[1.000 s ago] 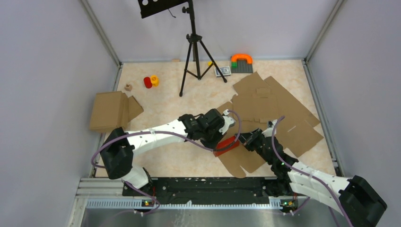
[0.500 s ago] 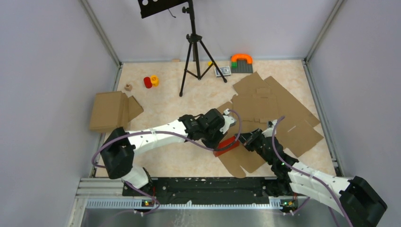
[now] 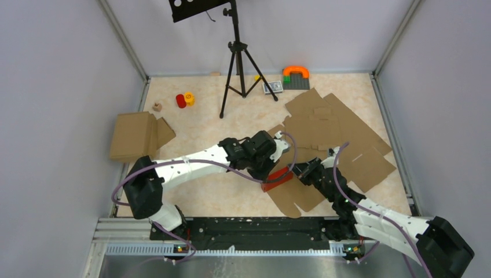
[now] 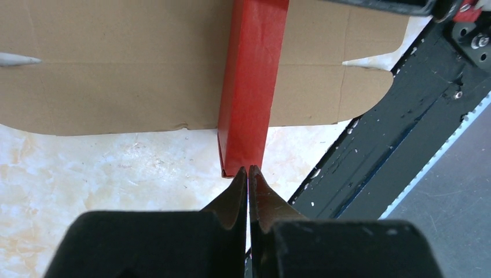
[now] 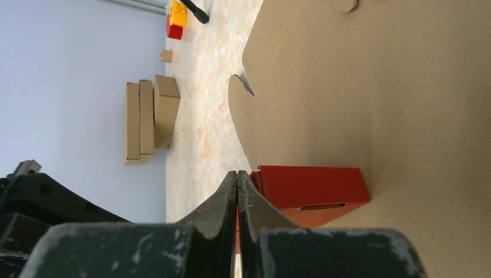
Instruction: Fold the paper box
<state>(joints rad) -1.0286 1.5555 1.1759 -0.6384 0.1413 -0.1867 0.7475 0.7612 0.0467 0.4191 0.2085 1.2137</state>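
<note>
**Containers.** A folded brown box (image 3: 134,136) lies at the table's left edge, flaps spread. Its inside is hidden. The red box (image 3: 276,179) is a long, narrow carton lying on its side. The right wrist view shows a dark slot in its end face (image 5: 310,184), and the contents cannot be made out.

**Box and grippers.** The red box rests on the near edge of the cardboard sheets (image 3: 330,124), between the two arms. The left gripper (image 4: 248,174) has its fingers pressed together, tips at the lower corner of the box's near end (image 4: 253,87). The right gripper (image 5: 237,176) is likewise closed at the opposite end. A sliver of red shows along the slit between its fingers. Whether either gripper pinches card cannot be told.

**Surface and room.**
- Pale walls (image 3: 58,116) enclose a marbled beige table (image 3: 202,116).
- A black rail (image 3: 243,229) runs along the near edge, carrying both arm bases.
- A black tripod (image 3: 236,63) stands at the far centre.
- An orange arch (image 3: 296,70) sits on a grey plate by the far wall.
- Red and yellow blocks (image 3: 185,99) stand at the far left.
- A small wooden cube (image 3: 157,106) is just beside the blocks.
</note>
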